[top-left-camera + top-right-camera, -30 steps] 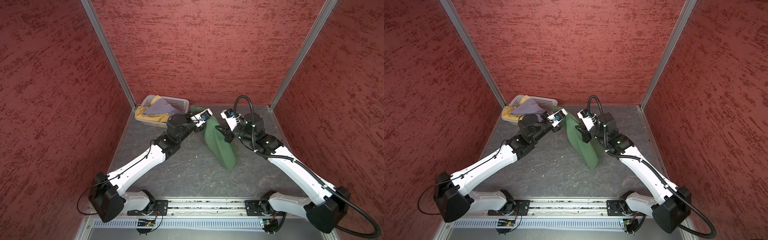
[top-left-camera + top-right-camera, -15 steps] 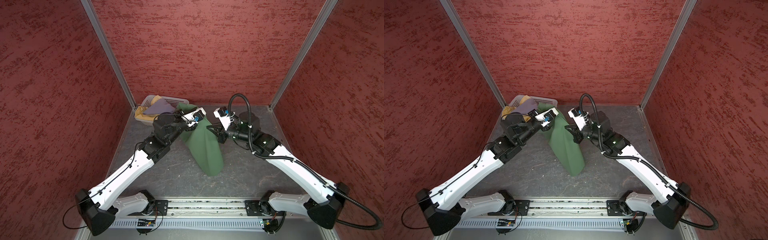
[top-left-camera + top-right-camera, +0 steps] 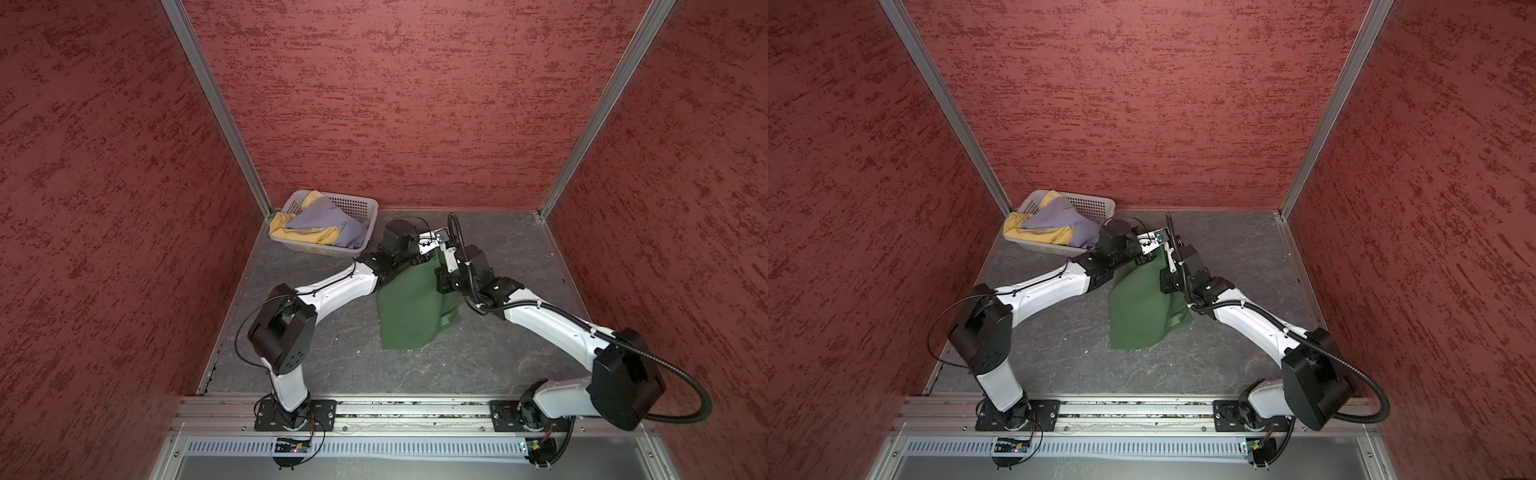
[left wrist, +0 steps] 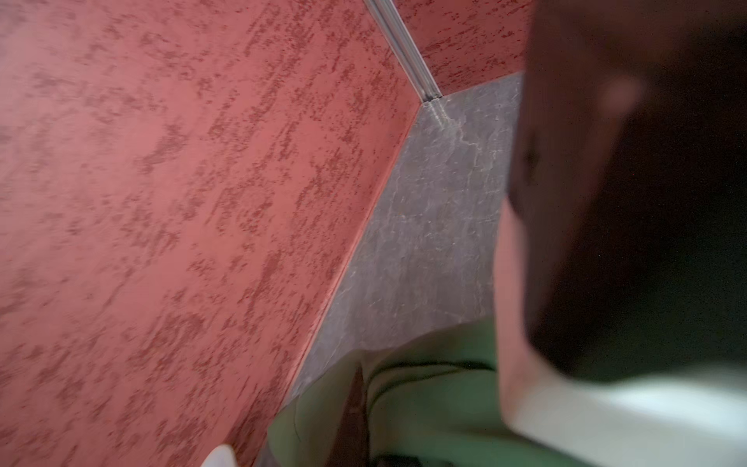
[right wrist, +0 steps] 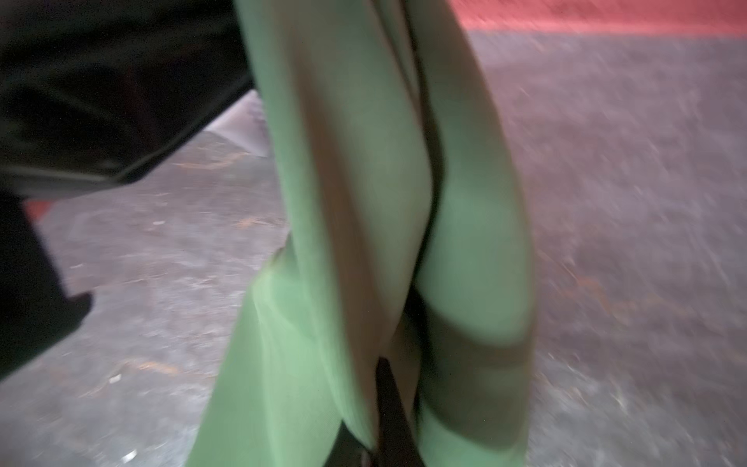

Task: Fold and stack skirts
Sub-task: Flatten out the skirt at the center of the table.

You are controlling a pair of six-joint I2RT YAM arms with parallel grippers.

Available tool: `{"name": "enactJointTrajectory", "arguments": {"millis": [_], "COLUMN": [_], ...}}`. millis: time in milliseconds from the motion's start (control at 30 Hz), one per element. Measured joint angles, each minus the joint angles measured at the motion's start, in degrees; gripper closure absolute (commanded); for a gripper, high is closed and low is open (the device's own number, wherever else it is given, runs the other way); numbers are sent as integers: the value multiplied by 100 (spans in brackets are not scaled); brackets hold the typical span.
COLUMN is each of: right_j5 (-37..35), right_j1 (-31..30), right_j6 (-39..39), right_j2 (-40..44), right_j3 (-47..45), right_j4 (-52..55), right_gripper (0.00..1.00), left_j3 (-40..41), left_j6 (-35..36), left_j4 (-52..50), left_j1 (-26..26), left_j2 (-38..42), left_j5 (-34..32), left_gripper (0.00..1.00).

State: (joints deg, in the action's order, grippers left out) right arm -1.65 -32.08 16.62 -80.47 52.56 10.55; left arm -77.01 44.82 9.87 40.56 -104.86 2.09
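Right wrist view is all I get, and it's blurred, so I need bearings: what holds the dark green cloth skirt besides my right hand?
Observer: The left hand is shut on the dark green cloth skirt too, close beside the right hand.
Operator: Hem on the table?
Observer: Its lower edge seems to lie on the grey table.
Operator: Other skirts?
Observer: The lavender-grey cloth skirt lies over the mustard yellow cloth skirt in the white perforated plastic basket.

The green skirt [image 3: 409,316] spreads wider
A narrow hanging strip before, it now drapes broad; the left gripper [image 3: 426,258] and right gripper [image 3: 442,284] have drawn nearer each other
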Motion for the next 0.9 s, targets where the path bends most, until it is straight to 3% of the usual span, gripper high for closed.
{"name": "enactJointTrajectory", "arguments": {"millis": [100, 233, 300, 367, 567, 700, 800, 900], "right_j5": [-116, -118, -103, -83, 55, 160, 138, 9], "right_j1": [247, 527, 671, 765, 929, 973, 984, 990], "right_j6": [267, 551, 704, 817, 1025, 911, 632, 203], "right_j2": [-98, -155, -190, -210, -236, -236, -234, -221], "right_j3": [-236, -525, -662, -780, -903, -885, -619, -170], "right_j4": [-208, -470, -560, -621, -656, -616, -306, -74], "right_gripper": [100, 100, 100, 100, 96, 64, 47, 38], "left_j3": [-306, -544, -573, -573, -494, 149, 654, 1102], "left_j6": [-122, -334, -457, -586, -896, -1008, -1102, -1263], "left_j4": [219, 540, 706, 837, 1064, 957, 669, 334], "left_j1": [98, 157, 162, 151, 125, 170, 328, 621], "left_j2": [-553, -957, -1036, -1043, -984, -490, 76, 717], "left_j5": [-2, -17, -50, -94, -308, -612, -887, -1126], "left_gripper": [97, 51, 19, 1, 1, 1, 0, 1]}}
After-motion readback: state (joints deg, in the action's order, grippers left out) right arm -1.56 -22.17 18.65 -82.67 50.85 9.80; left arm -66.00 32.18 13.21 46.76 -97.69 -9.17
